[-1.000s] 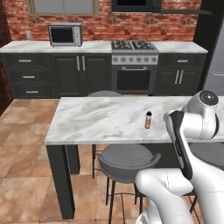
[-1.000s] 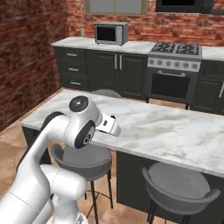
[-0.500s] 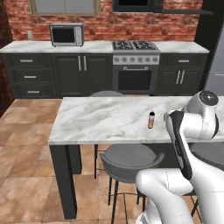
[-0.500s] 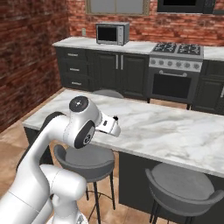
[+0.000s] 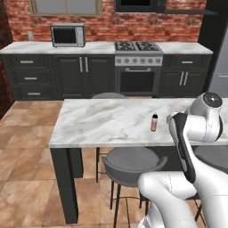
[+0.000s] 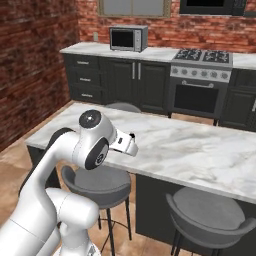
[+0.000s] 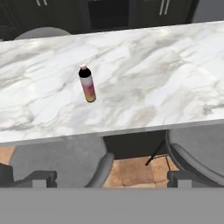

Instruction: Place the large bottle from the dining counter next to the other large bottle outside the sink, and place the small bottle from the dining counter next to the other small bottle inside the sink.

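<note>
The small bottle (image 7: 87, 83) stands upright on the tabletop (image 7: 144, 78), ahead and left of the hand (image 7: 112, 177), whose fingers are spread wide

The dining counter (image 5: 102, 122), a white grey-veined marble slab on dark legs, carried the small bottle (image 5: 154, 122) upright, toward three o'clock on its top, near the front edge in the left base view.

A glossy white arm (image 5: 187, 178) of rounded, tube-like links, with dark grey joint bands and round end caps.
</note>
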Motion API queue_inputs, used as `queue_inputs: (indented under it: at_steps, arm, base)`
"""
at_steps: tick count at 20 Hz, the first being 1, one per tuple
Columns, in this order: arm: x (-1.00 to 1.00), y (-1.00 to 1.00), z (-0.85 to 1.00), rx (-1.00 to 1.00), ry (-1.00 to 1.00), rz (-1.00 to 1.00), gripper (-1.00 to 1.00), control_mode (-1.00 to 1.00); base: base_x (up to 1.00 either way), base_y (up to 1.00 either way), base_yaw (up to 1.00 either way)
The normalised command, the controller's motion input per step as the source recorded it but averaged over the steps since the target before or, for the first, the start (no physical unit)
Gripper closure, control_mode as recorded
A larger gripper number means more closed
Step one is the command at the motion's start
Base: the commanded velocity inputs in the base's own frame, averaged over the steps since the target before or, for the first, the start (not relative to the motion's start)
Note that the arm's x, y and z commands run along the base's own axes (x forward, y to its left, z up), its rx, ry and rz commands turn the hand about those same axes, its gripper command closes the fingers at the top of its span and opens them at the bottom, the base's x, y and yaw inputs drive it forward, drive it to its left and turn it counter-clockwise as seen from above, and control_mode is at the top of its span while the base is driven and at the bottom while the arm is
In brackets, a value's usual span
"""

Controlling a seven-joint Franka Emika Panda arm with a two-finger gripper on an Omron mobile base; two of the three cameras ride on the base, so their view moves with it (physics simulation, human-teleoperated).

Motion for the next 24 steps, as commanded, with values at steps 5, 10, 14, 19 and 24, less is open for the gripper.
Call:
queue_inputs:
  at_steps: [5, 10, 14, 19, 24]
  arm:
    - [0.00, 0.00, 0.00, 0.00, 0.00, 0.00, -1.00, 1.00]
    - [0.00, 0.00, 0.00, 0.00, 0.00, 0.00, -1.00, 1.00]
    - [0.00, 0.00, 0.00, 0.00, 0.00, 0.00, -1.00, 1.00]
    - [0.00, 0.00, 0.00, 0.00, 0.00, 0.00, -1.00, 1.00]
    - [0.00, 0.00, 0.00, 0.00, 0.00, 0.00, -1.00, 1.00]
  base:
    - [0.41, 0.00, -0.01]
    - [0.33, 0.00, -0.01]
    - [0.07, 0.00, 0.00]
    - [0.01, 0.00, 0.00]
    - [0.00, 0.00, 0.00]
